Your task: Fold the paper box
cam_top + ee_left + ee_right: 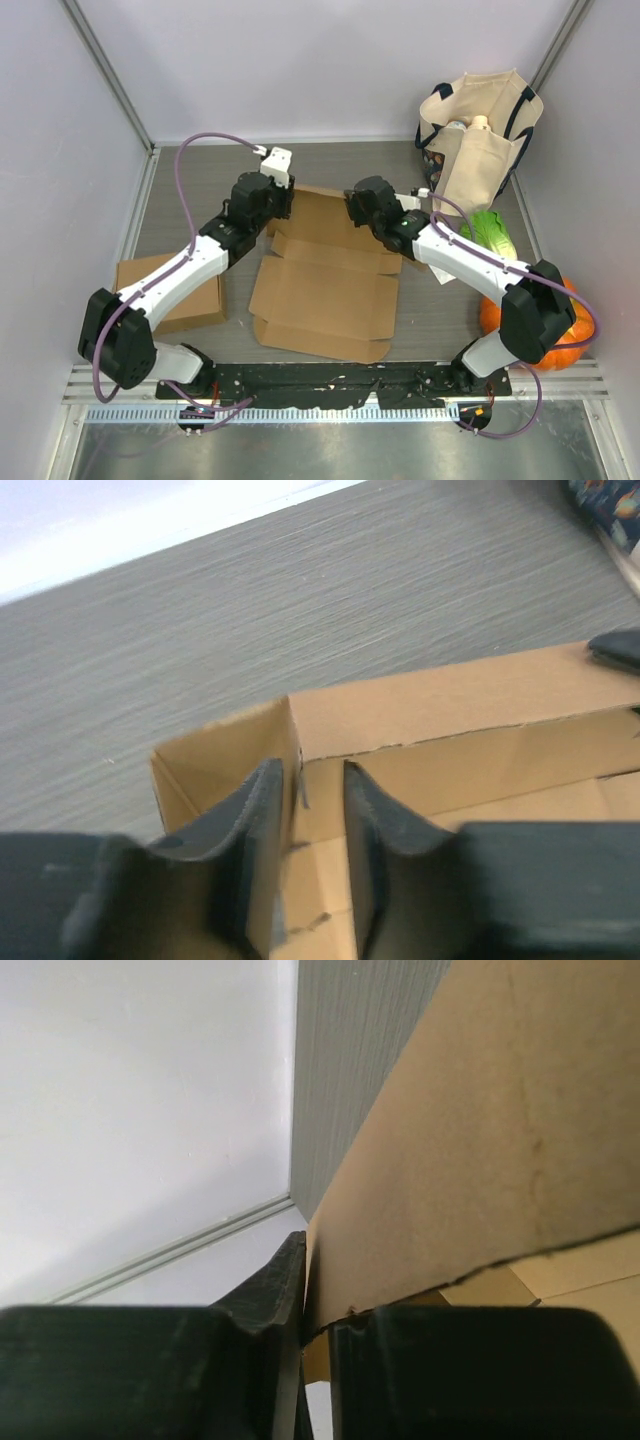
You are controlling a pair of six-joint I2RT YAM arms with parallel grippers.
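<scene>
The paper box [325, 300] is lying flat nearest the arm bases, and at its far edge the raised wall [450, 695] is running left to right between the left gripper [310, 775], whose fingers are standing slightly apart astride its left corner, and the right gripper [308, 1285], which is pinching its top edge near the middle.

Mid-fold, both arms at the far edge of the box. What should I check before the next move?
1. Jaws of the right gripper pinching the far panel of the paper box: ok.
2. Jaws of the left gripper gripping the corner flap: not ok, they straddle it with a gap.
3. Far wall raised: ok.
4. Brown carton apart from the paper box: ok.
5. Tote bag apart from the right arm: cannot tell.
</scene>
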